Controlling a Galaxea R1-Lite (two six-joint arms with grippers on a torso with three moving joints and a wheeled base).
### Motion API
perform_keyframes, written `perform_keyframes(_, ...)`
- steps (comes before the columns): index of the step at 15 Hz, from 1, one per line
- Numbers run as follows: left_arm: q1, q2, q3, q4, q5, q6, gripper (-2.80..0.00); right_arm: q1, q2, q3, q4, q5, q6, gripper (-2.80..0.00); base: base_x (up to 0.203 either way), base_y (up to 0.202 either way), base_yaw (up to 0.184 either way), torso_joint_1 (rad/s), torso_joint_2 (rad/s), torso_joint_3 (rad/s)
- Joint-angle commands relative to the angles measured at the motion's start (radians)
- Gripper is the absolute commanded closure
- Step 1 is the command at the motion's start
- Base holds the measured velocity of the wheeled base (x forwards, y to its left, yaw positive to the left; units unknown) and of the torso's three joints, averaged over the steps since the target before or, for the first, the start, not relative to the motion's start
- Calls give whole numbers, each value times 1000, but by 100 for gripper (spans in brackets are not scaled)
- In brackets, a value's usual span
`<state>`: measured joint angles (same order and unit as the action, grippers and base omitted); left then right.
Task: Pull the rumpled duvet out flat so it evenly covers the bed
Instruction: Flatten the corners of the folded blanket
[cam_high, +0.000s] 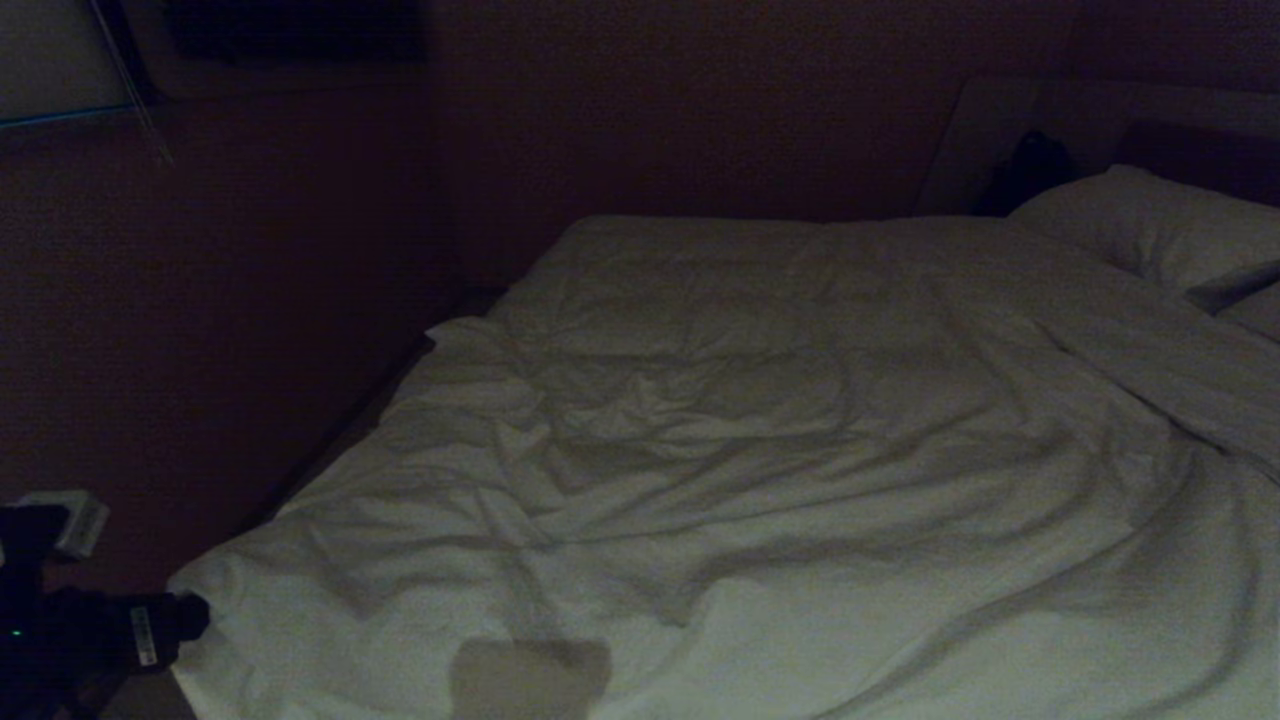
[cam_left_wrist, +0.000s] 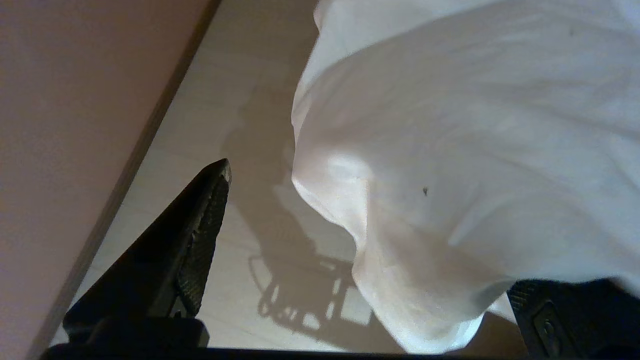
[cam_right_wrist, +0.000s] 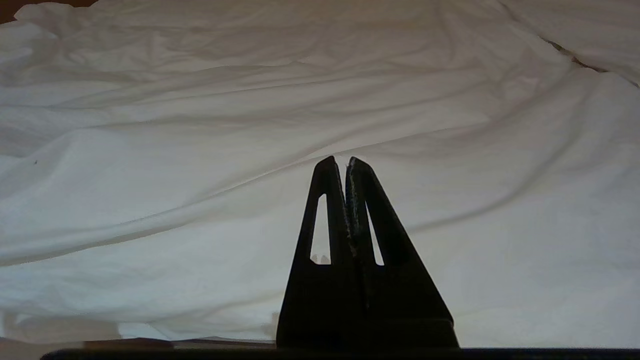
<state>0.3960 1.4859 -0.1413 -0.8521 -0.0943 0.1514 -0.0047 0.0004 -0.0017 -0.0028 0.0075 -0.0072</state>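
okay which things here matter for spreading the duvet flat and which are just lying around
Job: duvet, bed, left gripper open by the duvet's corner, right gripper shut above the duvet.
Lying about: pillow, dark object beside the pillow.

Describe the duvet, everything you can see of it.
The duvet is a large white cover, soft and thick-looking, spread over nearly the whole bed up to the pillow. It is not flat: creases and folds run across its middle, and a long ridge crosses it near the pillow. Its near left corner hangs off the bed's edge over the pale floor. The open left gripper sits at that corner, its fingers either side of the hanging cloth, not clamped on it.
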Motion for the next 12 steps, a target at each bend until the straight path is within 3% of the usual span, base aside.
perform_keyframes(1, 0, 13, -2, 37, -2, 43, -280, 0, 1, 0, 0, 0, 0, 0, 0, 0, 0, 0, 0, 0)
perform_keyframes(5, 0, 7, -85, 235, -8, 52, -280, 0, 1, 0, 0, 0, 0, 0, 0, 0, 0, 0, 0, 0)
perform_keyframes(8, 7, 6, -242, 563, -40, 31, -280, 0, 1, 0, 0, 0, 0, 0, 0, 0, 0, 0, 0, 0)
perform_keyframes(12, 72, 15, -482, 989, -184, -3, -280, 0, 1, 0, 0, 0, 0, 0, 0, 0, 0, 0, 0, 0)
